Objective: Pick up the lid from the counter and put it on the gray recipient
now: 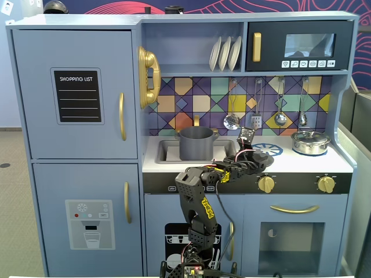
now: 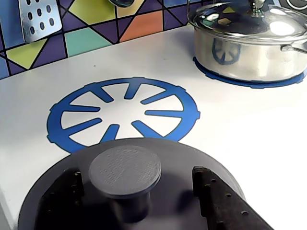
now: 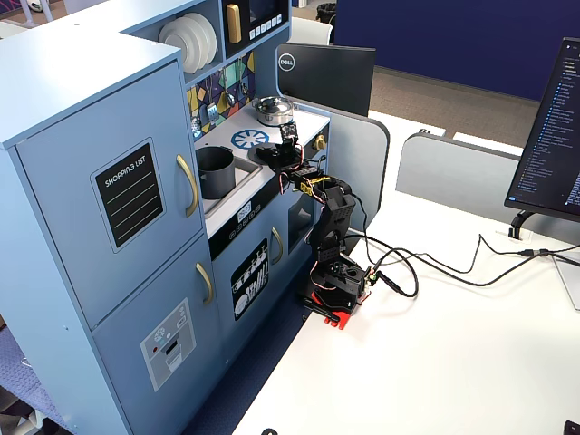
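Lid (image 2: 144, 191) knob sits between the jaws of the gripper (image 2: 139, 184), whose two fingers flank it closely, not yet gripping the lid near the front edge of the white surface (image 2: 249, 139). Just beyond the lid's far rim lies the blue burner pattern (image 2: 122, 112); bare surface separates that from the silver pot (image 2: 249, 48). Gray recipient (image 1: 196, 143) stands open in the sink, left of the lid in a fixed view.

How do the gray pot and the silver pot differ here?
The gray pot is matte, taller and uncovered; the silver pot is shiny, squat and lidded. The gray pot stands in the sink; the silver pot sits on a blue burner print at the counter's right end. Both are upright and round.
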You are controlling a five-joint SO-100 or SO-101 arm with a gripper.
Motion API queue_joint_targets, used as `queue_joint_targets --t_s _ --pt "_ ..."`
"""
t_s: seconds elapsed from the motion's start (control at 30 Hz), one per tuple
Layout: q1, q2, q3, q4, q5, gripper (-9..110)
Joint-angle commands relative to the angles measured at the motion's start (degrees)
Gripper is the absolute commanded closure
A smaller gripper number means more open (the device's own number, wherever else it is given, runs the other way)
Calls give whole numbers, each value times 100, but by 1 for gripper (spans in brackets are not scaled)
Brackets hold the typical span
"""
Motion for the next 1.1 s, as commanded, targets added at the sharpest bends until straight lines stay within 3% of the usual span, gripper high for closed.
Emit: queue_joint_targets --t_s 0.0,0.17,0.33,0.7,1.07 --pt "-62 -44 -527 -211 -70 82" --pt "-97 -229 -624 -211 -105 87" --pt "-193 -343 -615 -211 -272 101" --pt "-404 26 -1116 -70 -237 101" --pt "-1099 1090 -2426 1477 -158 101"
